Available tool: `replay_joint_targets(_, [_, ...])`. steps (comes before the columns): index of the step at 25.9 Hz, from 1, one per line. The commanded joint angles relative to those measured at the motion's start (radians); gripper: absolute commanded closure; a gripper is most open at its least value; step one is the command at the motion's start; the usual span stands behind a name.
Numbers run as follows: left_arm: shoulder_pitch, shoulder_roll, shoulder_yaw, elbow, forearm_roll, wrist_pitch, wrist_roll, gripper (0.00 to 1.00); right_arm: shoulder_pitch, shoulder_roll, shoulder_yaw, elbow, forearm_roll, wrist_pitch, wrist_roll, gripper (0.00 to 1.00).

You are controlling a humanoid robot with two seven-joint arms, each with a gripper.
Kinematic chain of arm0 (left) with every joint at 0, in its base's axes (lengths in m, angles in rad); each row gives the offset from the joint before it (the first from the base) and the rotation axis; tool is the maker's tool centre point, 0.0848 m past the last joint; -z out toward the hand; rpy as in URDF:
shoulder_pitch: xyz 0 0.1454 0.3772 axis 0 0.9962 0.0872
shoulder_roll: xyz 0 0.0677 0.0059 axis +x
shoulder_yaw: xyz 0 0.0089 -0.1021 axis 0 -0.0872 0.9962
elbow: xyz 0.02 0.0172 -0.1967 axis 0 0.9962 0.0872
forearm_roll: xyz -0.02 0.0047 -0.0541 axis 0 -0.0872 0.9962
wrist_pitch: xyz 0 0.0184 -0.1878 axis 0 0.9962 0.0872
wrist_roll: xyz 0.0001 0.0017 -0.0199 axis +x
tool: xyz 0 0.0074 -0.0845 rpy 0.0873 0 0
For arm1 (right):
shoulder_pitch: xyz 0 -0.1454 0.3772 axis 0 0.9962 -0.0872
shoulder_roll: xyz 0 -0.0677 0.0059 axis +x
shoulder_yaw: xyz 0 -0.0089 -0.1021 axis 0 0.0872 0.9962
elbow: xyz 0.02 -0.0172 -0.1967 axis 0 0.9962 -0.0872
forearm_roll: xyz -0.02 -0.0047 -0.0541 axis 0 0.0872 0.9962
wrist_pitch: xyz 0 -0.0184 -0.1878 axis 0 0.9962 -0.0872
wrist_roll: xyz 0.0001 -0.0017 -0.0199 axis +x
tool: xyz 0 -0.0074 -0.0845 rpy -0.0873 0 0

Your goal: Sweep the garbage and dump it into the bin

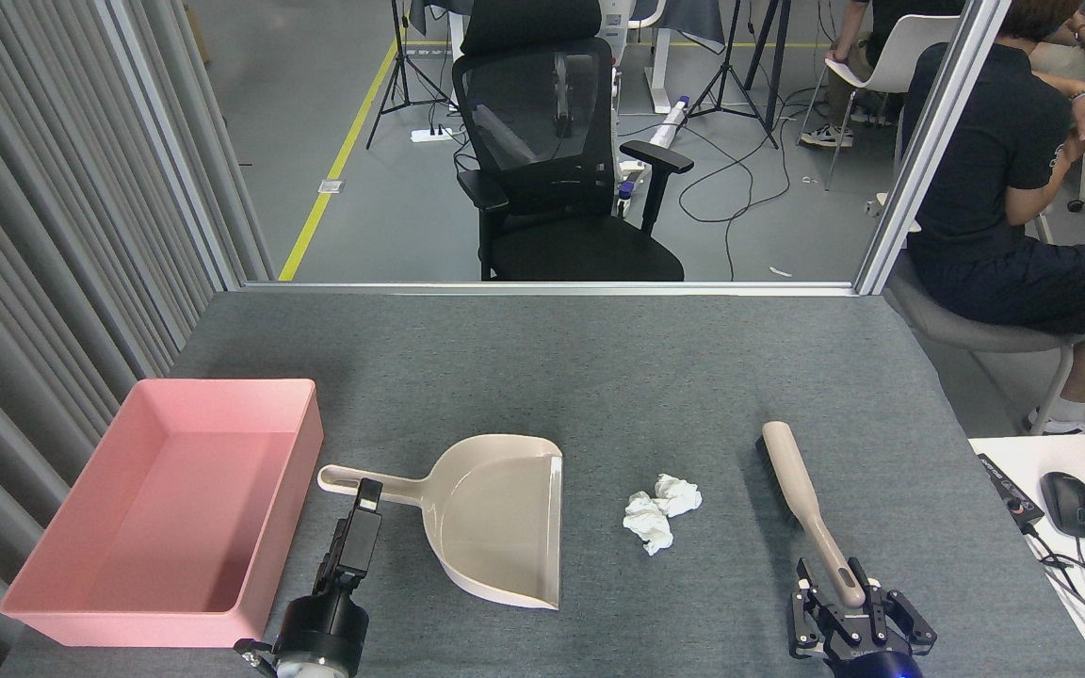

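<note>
Two crumpled white wads of garbage [657,508] lie on the grey table, between the beige dustpan [495,513] and the beige brush [801,490]. The pink bin [175,508] stands at the left with nothing in it. The dustpan's mouth faces right, toward the wads, and its long handle points left toward the bin. My left gripper [368,492] is seen edge-on with its tip at that handle, and its jaws are unreadable. My right gripper [851,603] sits at the table's near edge, its fingers still partly open on either side of the end of the brush's handle.
A ribbed grey curtain runs along the left behind the bin. Beyond the table's far edge stand a black office chair [552,160] and a seated person [1013,188]. At the right, a white desk [1023,461] holds a mouse [1070,504], a keyboard and cables.
</note>
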Motion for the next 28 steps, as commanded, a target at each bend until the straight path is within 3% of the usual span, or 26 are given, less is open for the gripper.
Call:
replay_joint_targets(1, [0.0,0.0,0.0,0.0,0.0,0.0,0.0,0.01,0.0,0.0,0.008,0.0,-0.001,0.001,0.003,0.38])
replay_joint_targets(28, [0.0,0.0,0.0,-0.002,0.0,0.0,0.0,0.01,0.0,-0.002,0.008,0.018,-0.006,-0.001,0.002,0.43])
